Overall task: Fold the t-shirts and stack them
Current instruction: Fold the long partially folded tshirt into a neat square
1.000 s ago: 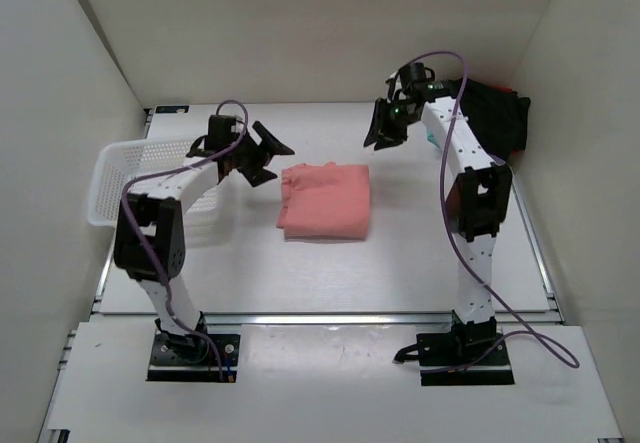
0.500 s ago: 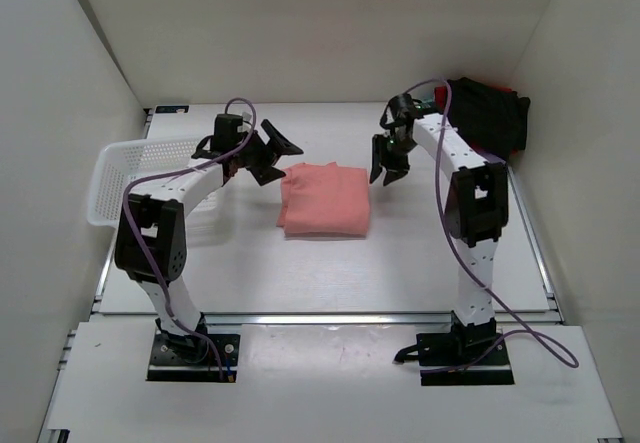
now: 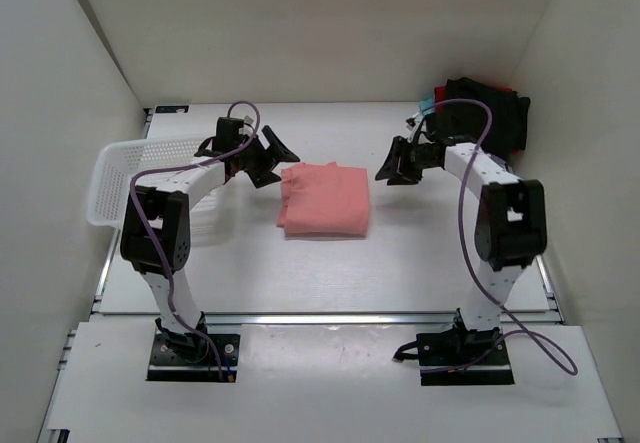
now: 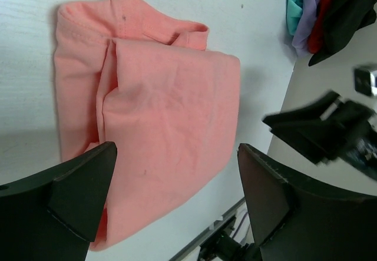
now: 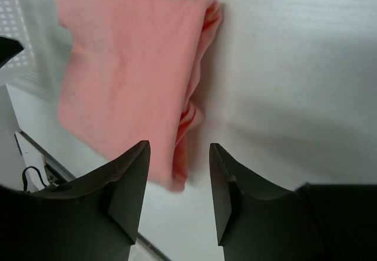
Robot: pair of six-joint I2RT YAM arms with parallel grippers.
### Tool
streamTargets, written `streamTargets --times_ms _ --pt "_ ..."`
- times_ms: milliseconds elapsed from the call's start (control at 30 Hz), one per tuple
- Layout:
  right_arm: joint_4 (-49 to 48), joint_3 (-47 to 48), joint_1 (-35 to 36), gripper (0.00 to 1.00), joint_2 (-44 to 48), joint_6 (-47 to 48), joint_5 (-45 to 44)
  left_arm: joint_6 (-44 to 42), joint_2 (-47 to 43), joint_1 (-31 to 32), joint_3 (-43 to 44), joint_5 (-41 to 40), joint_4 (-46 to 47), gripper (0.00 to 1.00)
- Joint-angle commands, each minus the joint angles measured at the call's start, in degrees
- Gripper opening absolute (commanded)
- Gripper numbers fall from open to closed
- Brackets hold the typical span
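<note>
A salmon-pink t-shirt [image 3: 324, 199] lies folded in the middle of the table. My left gripper [image 3: 268, 155] hovers at its back left corner, open wide and empty. In the left wrist view the pink t-shirt [image 4: 153, 108] fills the space past my left gripper [image 4: 177, 155]. My right gripper [image 3: 392, 168] sits low, just right of the shirt, open and holding nothing. In the right wrist view the pink shirt's folded edge [image 5: 129, 66] lies beyond my right gripper [image 5: 179, 149]. A stack of folded t-shirts [image 3: 490, 113], black on top with red and teal edges, sits in the back right corner.
A white mesh basket [image 3: 140, 178] stands at the left of the table beside the left arm. White walls close in the back and both sides. In the left wrist view the shirt stack [image 4: 321, 7] shows its teal, purple, red and black layers.
The right arm has swung down and forward from near the back stack to the pink shirt's right edge, its jaws widening. The left gripper has shifted slightly toward the shirt's corner.
</note>
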State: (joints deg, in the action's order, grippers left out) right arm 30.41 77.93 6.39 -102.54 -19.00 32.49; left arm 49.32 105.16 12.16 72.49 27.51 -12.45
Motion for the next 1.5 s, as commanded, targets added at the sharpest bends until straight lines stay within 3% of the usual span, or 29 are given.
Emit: streamTargets --times_ms 0,67,133,167,233,633,1000,1033,1067,1100,1133,1200,1467 --pt "-7.65 4.94 0.9 0.42 -8.53 -0.77 4.69 -1.68 1.0 1.02 1.16 0.8 2.08 0.93" --pt "-7.13 9.5 0.9 0.42 -11.62 -0.07 4.68 -2.21 1.88 1.54 2.56 1.23 1.11 0.83" --pt "-7.56 11.44 0.38 0.43 -14.87 0.63 5.04 -2.04 2.5 2.07 2.48 0.1 1.72 0.61" --pt "-7.13 12.5 0.29 0.42 -16.27 0.72 5.39 -0.99 3.37 1.99 2.05 0.26 2.16 0.42" --pt "-7.21 13.91 0.2 0.42 -17.42 0.55 5.92 0.33 4.17 1.81 1.17 0.36 4.09 0.28" --pt "-10.29 15.32 -0.42 0.44 -21.91 -1.56 8.02 -0.98 8.83 2.08 5.28 -10.27 0.59 0.38" --pt "-11.69 20.59 1.6 0.44 -27.27 -1.91 10.31 -2.21 17.09 2.95 15.49 -10.02 -2.4 0.4" --pt "-11.17 22.33 1.69 0.4 -28.06 -1.74 10.4 -2.12 17.44 3.04 15.75 -9.41 -2.41 0.38" --pt "-11.43 23.4 1.95 0.26 -28.93 -1.74 11.27 -2.3 17.62 2.95 15.75 -9.4 -1.97 0.35" --pt "-11.26 24.1 2.48 0.04 -29.73 -1.65 12.32 -2.12 17.71 2.69 15.58 -9.31 -1.79 0.27" --pt "-11.34 24.89 1.96 0.0 -29.82 -1.74 12.68 -2.21 17.79 2.69 15.49 -8.97 -1.27 0.15" --pt "-10.21 25.95 2.04 0.0 -29.74 -1.48 13.91 -2.3 17.71 2.17 15.84 -7.83 -1.0 0.0" --pt "-7.12 25.43 1.78 0.0 -21.57 3.62 14.0 -1.34 10.25 0.67 14.09 -5.89 -0.83 0.0"
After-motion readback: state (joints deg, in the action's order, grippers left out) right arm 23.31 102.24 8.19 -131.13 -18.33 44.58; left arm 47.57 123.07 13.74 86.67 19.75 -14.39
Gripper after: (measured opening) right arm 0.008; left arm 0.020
